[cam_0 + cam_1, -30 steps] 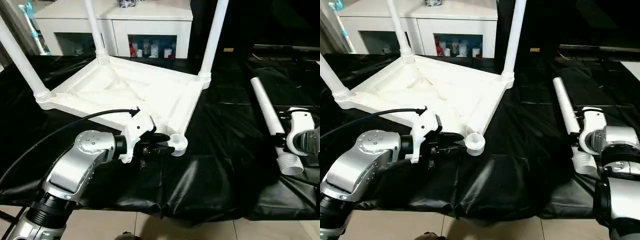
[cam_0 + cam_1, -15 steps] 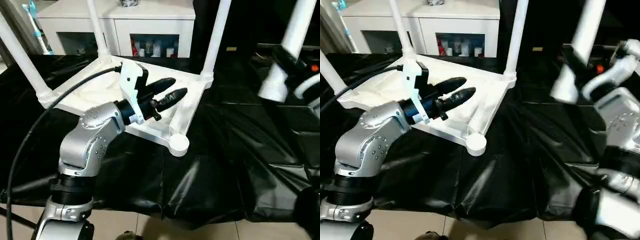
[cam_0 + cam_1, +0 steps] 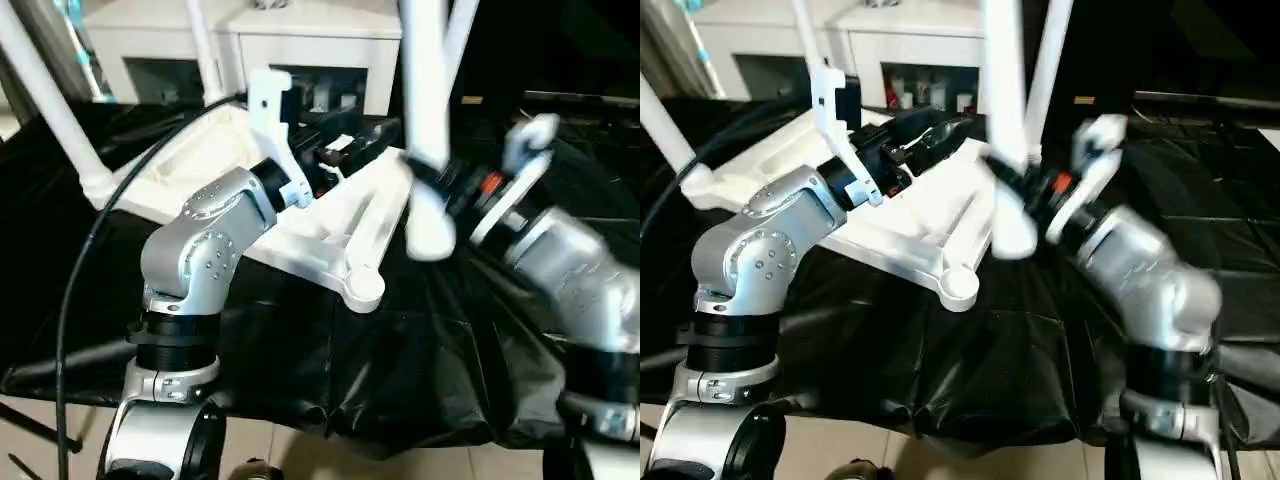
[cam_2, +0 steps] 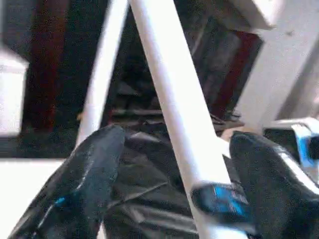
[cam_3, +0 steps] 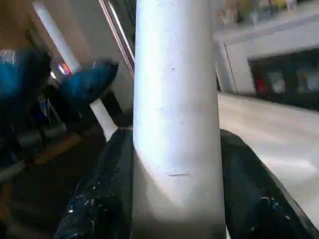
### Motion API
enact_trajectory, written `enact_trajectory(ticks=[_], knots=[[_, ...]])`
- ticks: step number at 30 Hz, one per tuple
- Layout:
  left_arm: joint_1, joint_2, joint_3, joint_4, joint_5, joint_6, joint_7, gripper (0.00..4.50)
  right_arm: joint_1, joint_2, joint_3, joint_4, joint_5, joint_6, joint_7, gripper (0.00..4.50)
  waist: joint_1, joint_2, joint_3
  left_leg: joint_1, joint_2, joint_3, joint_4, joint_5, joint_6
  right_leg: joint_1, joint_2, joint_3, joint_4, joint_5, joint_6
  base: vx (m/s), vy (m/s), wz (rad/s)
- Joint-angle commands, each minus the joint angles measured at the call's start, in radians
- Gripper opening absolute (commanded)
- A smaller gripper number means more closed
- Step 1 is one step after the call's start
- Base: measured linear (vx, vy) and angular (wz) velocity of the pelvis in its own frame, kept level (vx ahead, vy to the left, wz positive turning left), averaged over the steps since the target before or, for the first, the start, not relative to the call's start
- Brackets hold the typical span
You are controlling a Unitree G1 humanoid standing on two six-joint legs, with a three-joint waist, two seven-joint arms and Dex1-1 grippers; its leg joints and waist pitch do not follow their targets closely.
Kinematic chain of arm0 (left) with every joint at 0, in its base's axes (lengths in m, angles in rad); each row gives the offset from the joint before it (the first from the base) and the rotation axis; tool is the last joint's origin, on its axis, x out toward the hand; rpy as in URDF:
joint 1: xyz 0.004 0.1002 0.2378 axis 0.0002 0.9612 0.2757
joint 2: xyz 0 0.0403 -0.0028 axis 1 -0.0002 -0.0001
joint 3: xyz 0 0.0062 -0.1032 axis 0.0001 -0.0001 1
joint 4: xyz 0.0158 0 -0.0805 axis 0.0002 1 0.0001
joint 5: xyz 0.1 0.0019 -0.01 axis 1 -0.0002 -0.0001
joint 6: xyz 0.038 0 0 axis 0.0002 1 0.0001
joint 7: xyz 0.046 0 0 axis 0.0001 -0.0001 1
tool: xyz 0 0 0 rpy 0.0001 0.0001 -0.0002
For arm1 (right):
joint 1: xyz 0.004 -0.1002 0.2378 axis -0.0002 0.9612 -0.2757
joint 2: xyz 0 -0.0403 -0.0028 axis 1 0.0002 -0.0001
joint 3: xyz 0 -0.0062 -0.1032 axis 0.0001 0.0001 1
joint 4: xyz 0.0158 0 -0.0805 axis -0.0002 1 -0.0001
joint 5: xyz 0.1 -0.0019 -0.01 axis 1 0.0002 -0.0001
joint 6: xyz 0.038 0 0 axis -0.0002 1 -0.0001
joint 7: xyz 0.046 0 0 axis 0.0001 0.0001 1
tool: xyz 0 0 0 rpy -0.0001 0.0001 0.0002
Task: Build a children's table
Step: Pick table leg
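The white table top (image 3: pixel 330 225) lies upside down on the black-covered counter (image 3: pixel 450 340), in the upper left and middle of the head-camera frames, one empty round corner socket (image 3: pixel 362 292) pointing toward the lower middle. Three white legs stand up from its other corners, one at the far left (image 3: pixel 45 100). The right gripper (image 5: pixel 169 199), right of centre, is clamped on the fourth leg (image 3: pixel 425 130), which it holds upright above the counter, thick end down, just right of the empty socket. The left gripper (image 4: pixel 172 169) is raised over the middle of the top with its black fingers (image 4: pixel 82 184) spread wide apart, holding nothing. A white cabinet (image 3: pixel 300 40) stands behind.
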Motion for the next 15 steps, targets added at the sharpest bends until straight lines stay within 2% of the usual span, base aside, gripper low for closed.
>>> enact_trajectory(ticks=[1,4,5,6,9,10,12,15], knots=[[-0.014,-0.012,0.008,0.017,-0.002,0.045,0.052,4.27,0.007,0.004,0.061,-0.065,-0.043,-0.037,-0.013,1.84,0.002,-0.020,-0.081,0.027,0.050,-0.029,-0.063,-0.103,0.007,0.041,-0.077,0.040,-0.078,-0.164,-0.159,0.000,0.000,0.00],[-0.013,-0.024,0.017,0.031,-0.007,0.066,0.090,4.44,0.021,0.016,0.120,-0.083,-0.100,-0.071,-0.035,1.84,0.002,-0.021,-0.079,0.025,0.048,-0.029,-0.063,-0.112,0.010,0.042,-0.081,0.041,-0.080,-0.171,-0.160,0.000,0.000,0.00],[-0.011,-0.024,0.013,0.040,0.007,0.069,0.109,4.44,0.026,0.025,0.139,-0.090,-0.117,-0.089,-0.043,1.84,0.003,-0.014,-0.079,0.026,0.049,-0.030,-0.063,-0.116,0.007,0.040,-0.081,0.041,-0.081,-0.176,-0.159,0.000,0.000,0.00],[-0.011,-0.027,0.016,0.048,0.013,0.071,0.128,4.50,0.029,0.032,0.151,-0.096,-0.128,-0.104,-0.050,1.84,0.000,-0.016,-0.078,0.026,0.050,-0.031,-0.065,-0.126,0.003,0.040,-0.080,0.041,-0.082,-0.180,-0.157,0.000,0.000,0.00],[-0.015,-0.043,0.032,0.062,0.009,0.083,0.163,4.50,0.037,0.045,0.172,-0.104,-0.160,-0.138,-0.073,1.84,0.000,-0.014,-0.077,0.028,0.049,-0.030,-0.065,-0.142,-0.004,0.039,-0.079,0.042,-0.084,-0.185,-0.155,0.000,0.000,0.00],[-0.021,-0.061,0.048,0.061,-0.016,0.073,0.158,4.50,0.043,0.044,0.205,-0.104,-0.204,-0.164,-0.092,1.84,0.001,-0.012,-0.077,0.027,0.048,-0.031,-0.066,-0.142,-0.007,0.040,-0.078,0.041,-0.084,-0.184,-0.154,0.000,0.000,0.00],[-0.023,-0.070,0.054,0.056,-0.031,0.071,0.155,4.50,0.047,0.040,0.221,-0.104,-0.225,-0.176,-0.100,1.84,-0.001,-0.015,-0.078,0.025,0.048,-0.032,-0.066,-0.143,-0.009,0.043,-0.079,0.042,-0.084,-0.177,-0.152,0.000,0.000,0.00],[-0.023,-0.096,0.056,0.036,-0.065,0.077,0.155,4.50,0.053,0.048,0.263,-0.087,-0.293,-0.229,-0.133,1.84,-0.002,-0.014,-0.076,0.025,0.047,-0.031,-0.065,-0.149,-0.006,0.041,-0.079,0.042,-0.085,-0.174,-0.157,0.000,0.000,0.00]])
